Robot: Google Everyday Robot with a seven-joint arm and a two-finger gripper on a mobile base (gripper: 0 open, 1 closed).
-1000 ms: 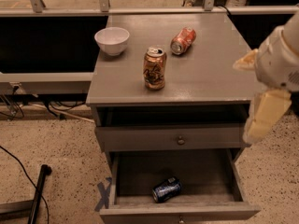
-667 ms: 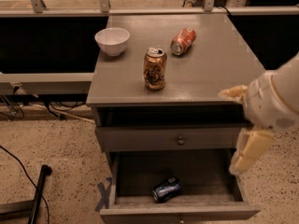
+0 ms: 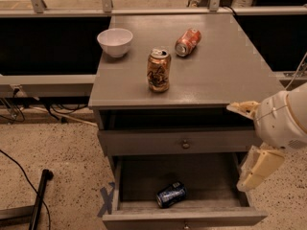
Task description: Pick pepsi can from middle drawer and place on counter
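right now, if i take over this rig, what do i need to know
The gripper is open and empty, at the cabinet's right side, over the right edge of the middle drawer.
The pepsi can lies on its side near the front of the open middle drawer, not held.
The counter holds a white bowl, an upright gold can and a red can on its side.
Done: drawer open. Left: grasp the pepsi can, lift it out, set it on the counter.
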